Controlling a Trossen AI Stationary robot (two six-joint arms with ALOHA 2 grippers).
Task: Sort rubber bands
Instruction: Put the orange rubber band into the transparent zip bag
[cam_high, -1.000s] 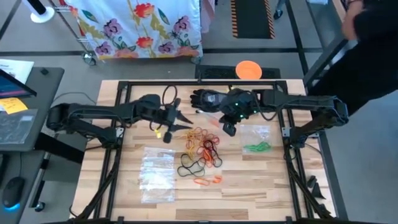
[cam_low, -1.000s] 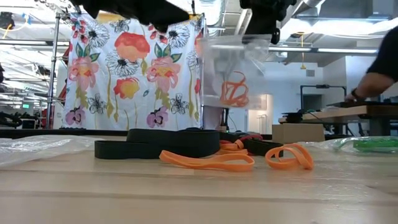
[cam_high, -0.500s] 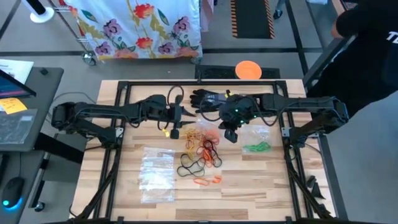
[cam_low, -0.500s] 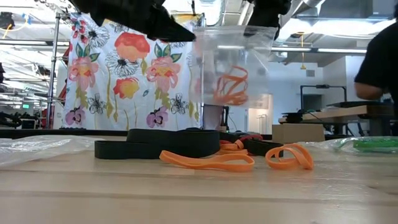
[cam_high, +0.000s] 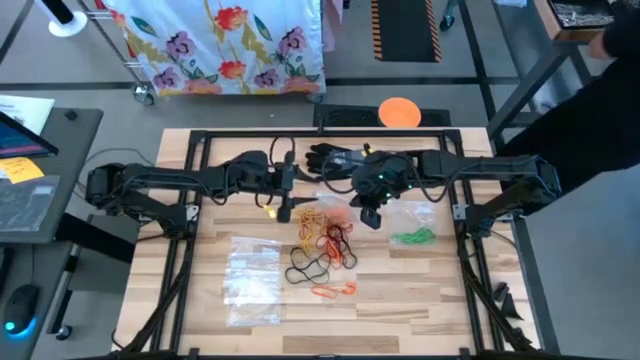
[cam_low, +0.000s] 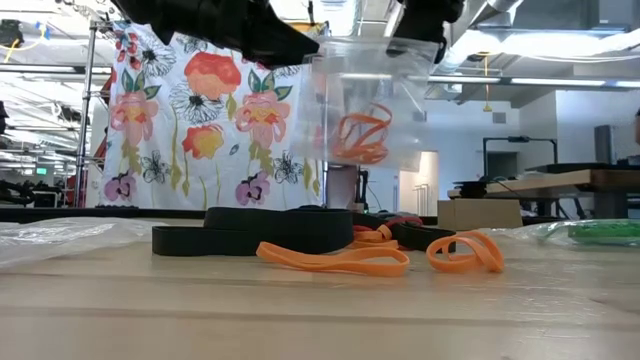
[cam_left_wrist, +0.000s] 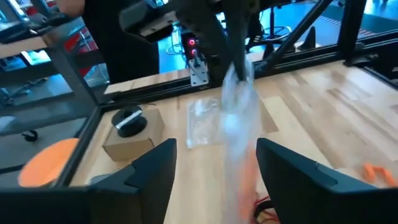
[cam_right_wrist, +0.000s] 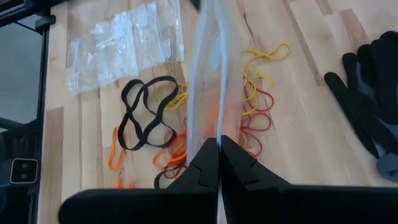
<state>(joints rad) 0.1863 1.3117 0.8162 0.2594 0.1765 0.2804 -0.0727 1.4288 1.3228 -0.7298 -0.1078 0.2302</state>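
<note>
Right gripper (cam_right_wrist: 219, 163) pinched tight on the top edge of a clear plastic bag (cam_low: 365, 100), held aloft above the middle of the table (cam_high: 420, 290). Inside that bag, a few orange rubber bands (cam_low: 362, 135) (bunched low in the pouch). Left gripper (cam_left_wrist: 214, 168) just at nine o'clock of the bag, fingers partly open, nothing between them, the bag hanging right in front. Below, at six o'clock of both grippers, the loose pile of rubber bands (cam_high: 325, 235): yellow and red strands, black loops (cam_right_wrist: 146, 112), orange ones nearest the front edge. At three o'clock of the pile, a second bag with green bands (cam_high: 412, 237) flat on the wood. At eight o'clock, empty clear bags (cam_high: 252, 280) stacked. At twelve o'clock, behind the grippers, a black glove (cam_high: 325, 157).
</note>
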